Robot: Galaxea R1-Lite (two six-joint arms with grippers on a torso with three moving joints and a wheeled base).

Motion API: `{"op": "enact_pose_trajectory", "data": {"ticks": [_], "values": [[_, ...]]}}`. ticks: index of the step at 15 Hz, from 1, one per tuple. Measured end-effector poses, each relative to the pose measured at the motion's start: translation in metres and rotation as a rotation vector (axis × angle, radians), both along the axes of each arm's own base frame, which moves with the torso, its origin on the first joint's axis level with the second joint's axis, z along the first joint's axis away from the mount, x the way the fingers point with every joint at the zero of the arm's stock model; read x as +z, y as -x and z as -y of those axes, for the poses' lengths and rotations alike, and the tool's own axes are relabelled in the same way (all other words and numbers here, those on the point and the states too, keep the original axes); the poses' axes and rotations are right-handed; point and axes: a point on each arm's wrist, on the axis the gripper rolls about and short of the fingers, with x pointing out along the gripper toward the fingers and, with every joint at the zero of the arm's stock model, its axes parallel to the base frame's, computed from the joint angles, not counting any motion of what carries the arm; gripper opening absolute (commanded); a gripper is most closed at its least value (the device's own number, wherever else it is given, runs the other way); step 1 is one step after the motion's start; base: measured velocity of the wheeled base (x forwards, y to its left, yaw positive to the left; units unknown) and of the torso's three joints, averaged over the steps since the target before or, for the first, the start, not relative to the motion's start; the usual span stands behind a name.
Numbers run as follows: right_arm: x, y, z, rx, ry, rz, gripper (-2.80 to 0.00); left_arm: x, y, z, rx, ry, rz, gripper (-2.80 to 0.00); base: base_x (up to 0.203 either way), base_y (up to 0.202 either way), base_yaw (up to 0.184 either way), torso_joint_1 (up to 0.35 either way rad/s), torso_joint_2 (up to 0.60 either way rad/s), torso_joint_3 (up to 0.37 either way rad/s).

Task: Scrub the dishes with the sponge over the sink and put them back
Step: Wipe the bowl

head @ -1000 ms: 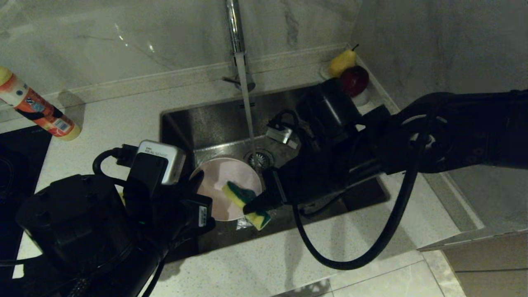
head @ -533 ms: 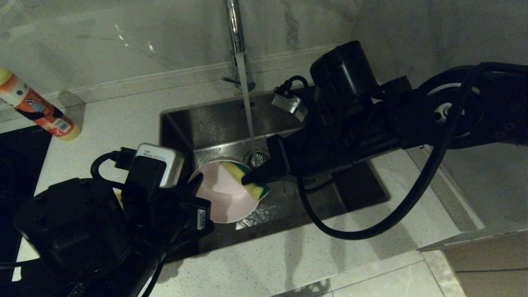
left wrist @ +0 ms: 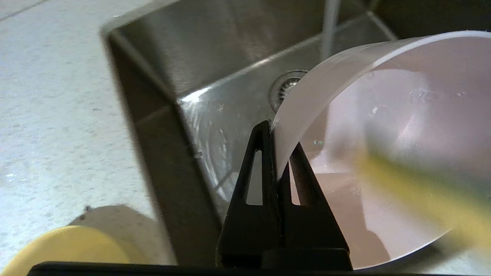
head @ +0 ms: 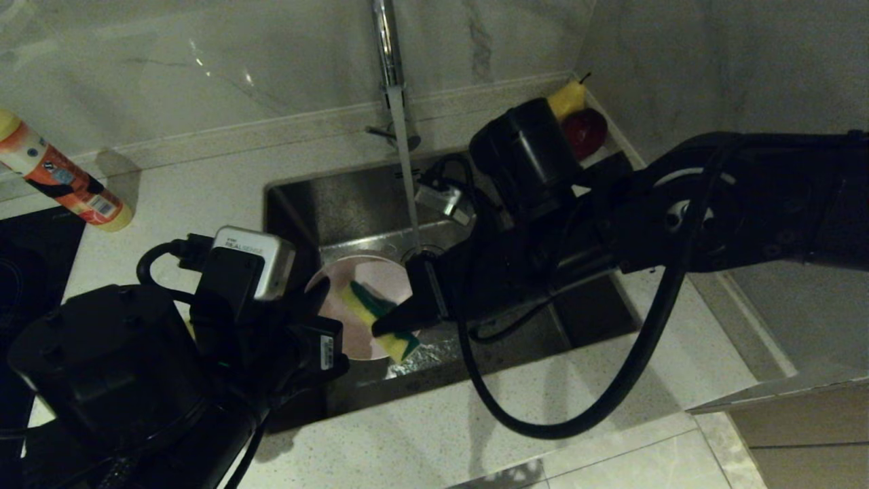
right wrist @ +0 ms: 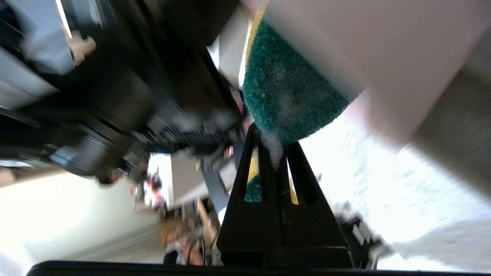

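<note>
You've got the left pincer (left wrist: 277, 153) clamped on the rim of the pink bowl (head: 363, 299), tilted w/ its opening toward the right arm and held over the sink (head: 339, 197), so drips and tap water (head: 406, 176) fall into the basin, not on the counter (head: 204, 176). Right pincer (head: 380, 327) is closed on the sponge (head: 377, 319), pressing it inside the bowl; green scouring face (right wrist: 285, 99) sits against the bowl's rim in the right wrist view. Judging by this, you're mid-scrub on this bowl. A yellow bowl (left wrist: 69, 249) waits on the counter beside the sink. Blue one isn't visible.
</note>
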Motion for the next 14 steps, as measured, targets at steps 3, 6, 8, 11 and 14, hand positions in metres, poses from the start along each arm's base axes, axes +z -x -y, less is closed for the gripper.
{"op": "enact_pose_trajectory", "data": {"ticks": [3, 6, 8, 11, 14], "values": [[-0.017, 0.008, -0.011, 0.033, 0.042, -0.034, -2.8, 0.003, -0.002, -0.006, 0.022, 0.008, 0.009, -2.8, 0.0, 0.0, 0.0, 0.0, 0.0, 0.0], [-0.025, 0.008, -0.013, 0.034, 0.062, -0.047, -2.8, 0.003, -0.002, -0.009, 0.027, 0.01, 0.011, -2.8, 0.0, 0.0, 0.0, 0.0, 0.0, 0.0], [-0.029, 0.001, -0.008, 0.008, 0.074, -0.051, -2.8, 0.002, -0.001, -0.01, 0.029, 0.022, 0.005, -2.8, 0.0, 0.0, 0.0, 0.0, 0.0, 0.0], [-0.025, -0.007, -0.002, -0.019, 0.063, -0.043, -2.8, -0.001, 0.0, -0.012, 0.028, 0.022, -0.003, -2.8, 0.0, 0.0, 0.0, 0.0, 0.0, 0.0], [-0.006, -0.01, -0.001, -0.028, 0.014, 0.002, -2.8, -0.003, 0.001, -0.012, 0.03, 0.016, -0.01, -2.8, 0.0, 0.0, 0.0, 0.0, 0.0, 0.0]]}}
